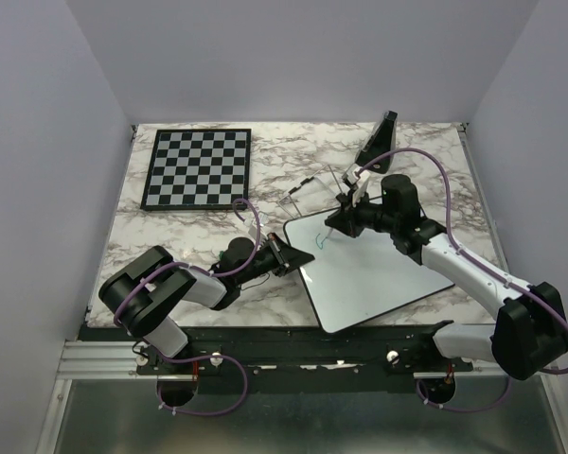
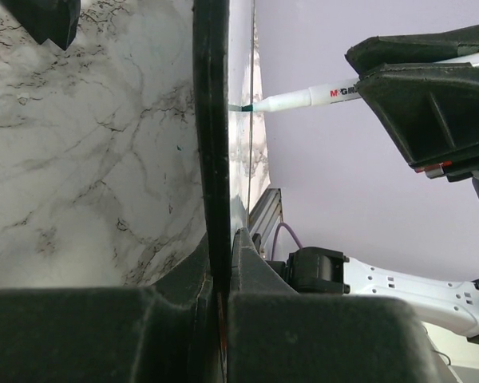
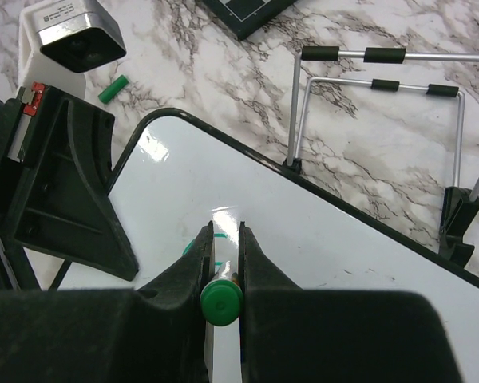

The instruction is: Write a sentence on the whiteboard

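On grey-veined marble tabletop (image 1: 170,236), clamped large white black-rimmed whiteboard (image 1: 379,274) in left gripper (image 1: 289,255), pinched green-ended white marker (image 3: 221,303) in right gripper (image 3: 225,235); only first teal stroke (image 1: 319,241) written, sentence mostly remaining.

Checkered chessboard (image 1: 196,168) on the marble table (image 1: 170,230), wire stand (image 3: 387,83), loose green cap (image 3: 112,88).

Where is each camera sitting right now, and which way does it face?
Top external: above and behind the bases, looking down on the marble table, chessboard and whiteboard; both arms show whole.
Left wrist: low at the whiteboard's edge, looking along it; left gripper clamps the black rim, marker ahead.
Right wrist: above the whiteboard, looking down; right gripper holds the marker; wire stand and green cap beyond.
Shared: both wrist views show whiteboard, marker and the other gripper.
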